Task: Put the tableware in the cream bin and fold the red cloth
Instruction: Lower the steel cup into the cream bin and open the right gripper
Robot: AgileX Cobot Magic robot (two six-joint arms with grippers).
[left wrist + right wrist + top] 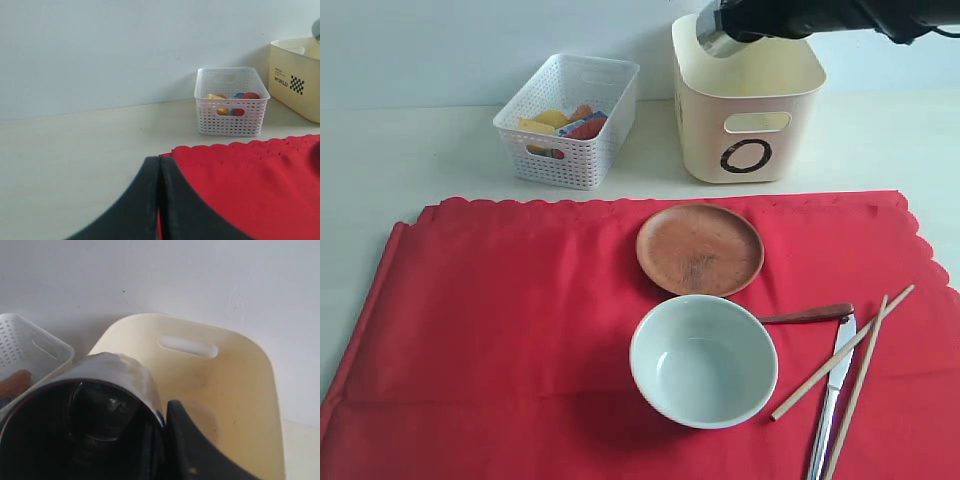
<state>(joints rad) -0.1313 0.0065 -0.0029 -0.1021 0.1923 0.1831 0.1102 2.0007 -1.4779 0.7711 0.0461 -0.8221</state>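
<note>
Exterior view. Your right gripper hung over the open top of the cream bin, pinched shut on the wall of the shiny steel cup, which lay tipped on its side above the bin's rim. The bin stood on the pale table just beyond the far edge of the red cloth, beside the white perforated basket that held coloured food items. The cloth lay spread flat, unfolded. On it you had the round brown wooden plate and, nearer the camera, the pale green-white bowl, close to each other. To the bowl's right lay the brown-handled spoon, the silver knife and the pair of light wooden chopsticks, one chopstick crossing over the knife.

Right wrist view. The cup's mouth faced the camera, one dark finger pressed against its outer wall, with the bin's interior behind it.

Left wrist view. Your left gripper held nothing, its jaws pressed together, well short of the cloth's scalloped corner; the basket and the bin stood well beyond it.
</note>
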